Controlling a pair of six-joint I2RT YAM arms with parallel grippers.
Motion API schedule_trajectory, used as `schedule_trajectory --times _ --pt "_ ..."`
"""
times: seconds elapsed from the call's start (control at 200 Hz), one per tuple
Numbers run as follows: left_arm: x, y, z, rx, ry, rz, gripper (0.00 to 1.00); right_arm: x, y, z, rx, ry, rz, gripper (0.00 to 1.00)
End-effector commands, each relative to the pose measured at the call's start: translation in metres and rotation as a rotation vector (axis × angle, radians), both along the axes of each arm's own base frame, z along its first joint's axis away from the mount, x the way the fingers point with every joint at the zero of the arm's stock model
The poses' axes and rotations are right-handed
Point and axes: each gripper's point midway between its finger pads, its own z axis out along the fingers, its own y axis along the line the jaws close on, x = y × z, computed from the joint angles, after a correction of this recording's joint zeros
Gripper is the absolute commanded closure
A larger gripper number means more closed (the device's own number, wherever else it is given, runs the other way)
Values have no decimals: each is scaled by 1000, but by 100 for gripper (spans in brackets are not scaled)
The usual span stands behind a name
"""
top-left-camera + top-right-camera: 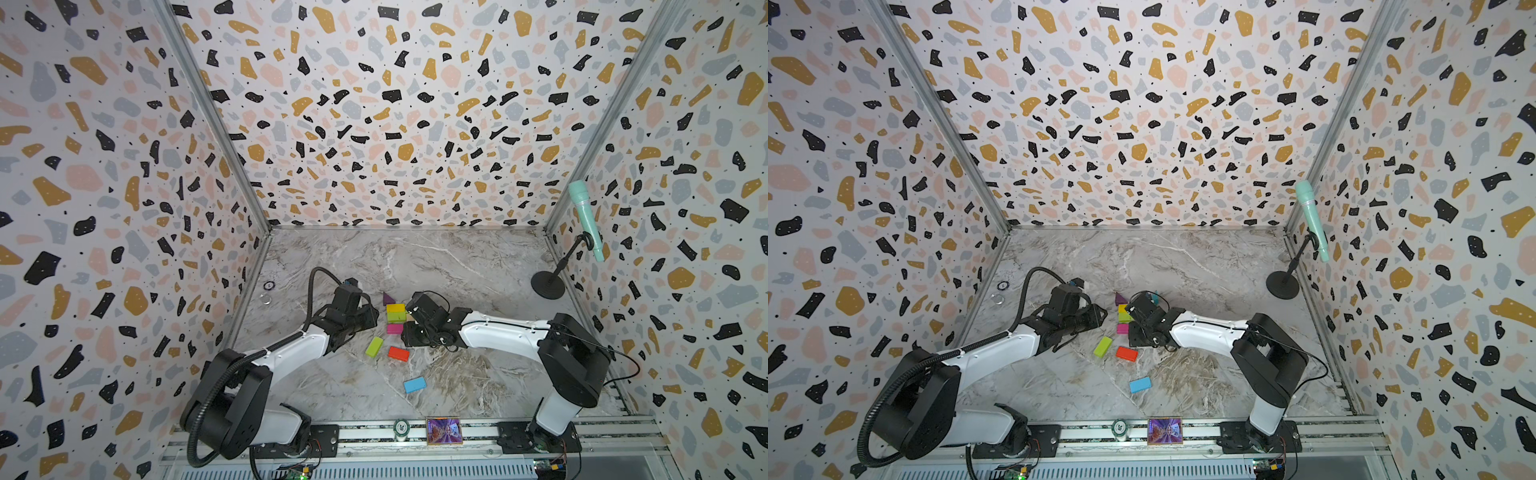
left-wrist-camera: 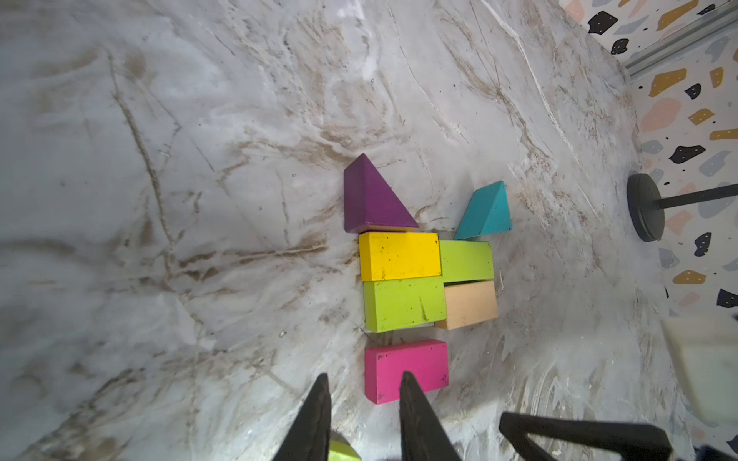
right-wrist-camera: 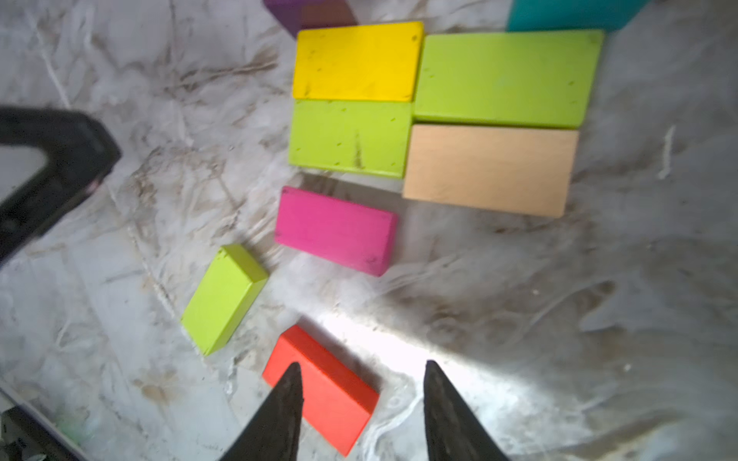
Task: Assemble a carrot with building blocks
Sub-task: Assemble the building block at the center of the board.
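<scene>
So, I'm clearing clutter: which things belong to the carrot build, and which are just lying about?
Job: purple triangle, teal triangle, yellow block, tan block, magenta block, red block, light blue block, three lime green blocks.
Lying about: microphone, poker chip, picture card.

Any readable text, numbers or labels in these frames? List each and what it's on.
"20": on the round token sitting on the front rail. It is small, so this is my best reading.
picture card beside the token: any print is too small to read.
building blocks: no text or marks.

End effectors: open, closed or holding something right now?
Left end effector: open, holding nothing.
Right end effector: open, holding nothing.
</scene>
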Motion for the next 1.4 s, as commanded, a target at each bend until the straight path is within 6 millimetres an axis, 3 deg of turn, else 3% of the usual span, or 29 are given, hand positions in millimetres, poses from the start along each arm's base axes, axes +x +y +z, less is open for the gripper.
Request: schedule_trajectory --times 0.0,0.24,0.411,0.591,1.392 --pt "-5 5 -5 26 -1 0 70 -5 1 -4 -23 12 -8 58" --pt "-6 7 -5 26 -7 9 70 8 21 -11 9 -4 12 69" --pt "-7 8 -12 39 9 9 70 15 29 -29 26 52 13 76" --pt "-6 9 -14 47 10 10 70 20 24 -40 60 92 -21 77" --pt "-7 6 -20 44 29 -3 70 38 33 -39 99 83 -40 76"
